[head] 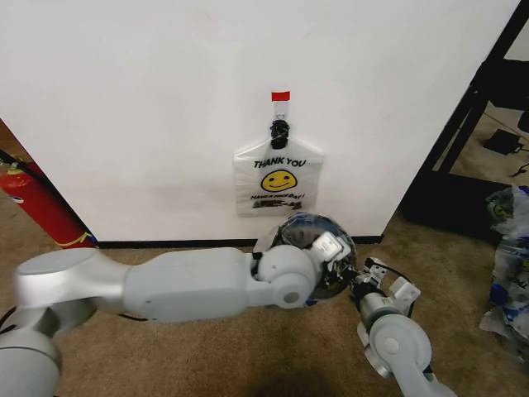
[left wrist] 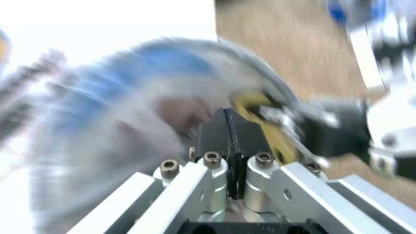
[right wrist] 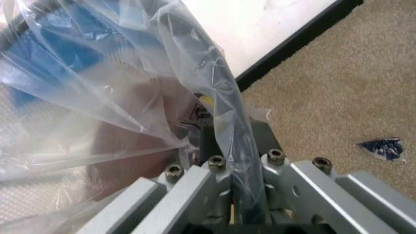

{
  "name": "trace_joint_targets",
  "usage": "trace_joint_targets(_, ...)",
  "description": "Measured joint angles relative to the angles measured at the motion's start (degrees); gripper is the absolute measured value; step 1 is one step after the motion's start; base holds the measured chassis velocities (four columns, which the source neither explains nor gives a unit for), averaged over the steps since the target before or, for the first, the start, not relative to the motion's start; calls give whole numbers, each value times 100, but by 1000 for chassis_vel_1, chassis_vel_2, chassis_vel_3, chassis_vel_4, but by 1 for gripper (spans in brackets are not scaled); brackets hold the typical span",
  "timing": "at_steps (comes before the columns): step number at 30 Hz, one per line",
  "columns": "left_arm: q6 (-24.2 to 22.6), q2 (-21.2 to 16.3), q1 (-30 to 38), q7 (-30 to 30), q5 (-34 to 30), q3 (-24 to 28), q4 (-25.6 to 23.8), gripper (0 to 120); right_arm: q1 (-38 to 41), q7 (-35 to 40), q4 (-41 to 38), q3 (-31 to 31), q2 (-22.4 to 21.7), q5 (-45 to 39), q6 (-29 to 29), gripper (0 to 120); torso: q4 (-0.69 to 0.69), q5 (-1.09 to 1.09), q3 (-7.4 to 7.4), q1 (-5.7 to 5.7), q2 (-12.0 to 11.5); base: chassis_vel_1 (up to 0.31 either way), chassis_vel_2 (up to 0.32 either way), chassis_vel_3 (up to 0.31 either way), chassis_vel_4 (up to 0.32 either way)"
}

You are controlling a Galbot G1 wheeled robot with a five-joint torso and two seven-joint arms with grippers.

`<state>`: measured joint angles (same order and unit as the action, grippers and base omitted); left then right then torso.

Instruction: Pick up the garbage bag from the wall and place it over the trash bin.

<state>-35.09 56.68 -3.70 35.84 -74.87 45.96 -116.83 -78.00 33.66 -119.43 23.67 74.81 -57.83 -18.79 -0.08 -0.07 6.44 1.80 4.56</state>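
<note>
Left gripper [left wrist: 229, 134]: fingers pressed together, empty.
Right gripper [right wrist: 227, 146]: fingers pinching the garbage bag.
Trash bin [head: 307, 230]: bag draped over it.

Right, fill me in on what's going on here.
Both arms are working a clear garbage bag low in front of the white wall. The left hand is shut on nothing and the right hand is shut on the plastic, holding it over the trash bin. A smiley "THANK YOU" bag hangs from the wall clip above.
</note>
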Motion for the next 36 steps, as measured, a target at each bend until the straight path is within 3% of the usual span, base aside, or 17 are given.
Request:
trace_joint_targets(3,523,-576,-495,-378,659,-643,-245,0,2,-5,5,39,18,-50,10,0,2,-1,0,0,0,0,0,0,0)
trace_joint_targets(4,523,-576,-495,-378,659,-643,-245,0,2,-5,5,39,18,-50,10,0,2,-1,0,0,0,0,0,0,0)
trace_joint_targets(9,1484,-1367,-1747,-852,1587,-1582,-517,7,-11,-3,0,137,82,-222,-1,0,-1,3,0,0,1,0,0,0,0)
trace_joint_targets(11,1779,-1551,-2745,-1018,1803,-2402,-627,16,-27,70,-5,155,153,-398,-95,0,0,-6,1,0,1,0,0,0,0)
trace_joint_targets(12,1779,-1551,-2745,-1018,1803,-2402,-627,16,-27,70,-5,155,153,-398,-95,0,0,-6,1,0,1,0,0,0,0)
trace_joint_targets(13,1940,-1604,-3434,-1059,1961,-3058,-693,23,4,114,31,176,229,-481,-173,0,0,1,0,0,1,0,0,0,0)
trace_joint_targets(16,2143,-1531,-4673,-1124,2347,-4127,-786,34,152,168,233,193,444,-576,-303,0,0,-1,0,0,1,0,0,0,0)
trace_joint_targets(17,2171,-1499,-4840,-1130,2402,-4264,-806,36,178,177,267,190,478,-591,-324,0,0,0,0,0,1,0,0,0,0)
trace_joint_targets(18,2265,-1363,-5510,-1136,2556,-4776,-888,45,280,196,421,135,616,-613,-367,0,-2,-1,0,0,1,0,0,0,0)
trace_joint_targets(19,2265,-1363,-5510,-1136,2556,-4776,-888,45,280,196,421,135,616,-613,-367,0,-2,-1,0,0,1,0,0,0,0)
trace_joint_targets(24,2535,-1014,-7087,-1206,3012,-5919,-956,65,591,537,858,-17,1083,-607,-387,0,2,0,0,0,1,0,0,0,0)
trace_joint_targets(26,2563,-974,-7207,-1218,3060,-6018,-959,67,632,640,910,-17,1173,-611,-398,0,2,1,0,0,1,0,0,0,0)
trace_joint_targets(30,2628,-809,-7650,-1232,3247,-6354,-1066,81,783,1474,1132,-91,1567,-548,-485,0,-2,0,0,0,1,0,0,0,0)
trace_joint_targets(32,2629,-775,-7702,-1232,3288,-6354,-1120,91,781,1763,1135,-197,1623,-509,-541,0,-2,1,0,0,1,0,0,0,0)
trace_joint_targets(36,2629,-713,-7713,-1226,3399,-6235,-1131,99,777,1840,1225,-233,1659,-422,-550,0,-1,0,0,0,1,0,0,0,0)
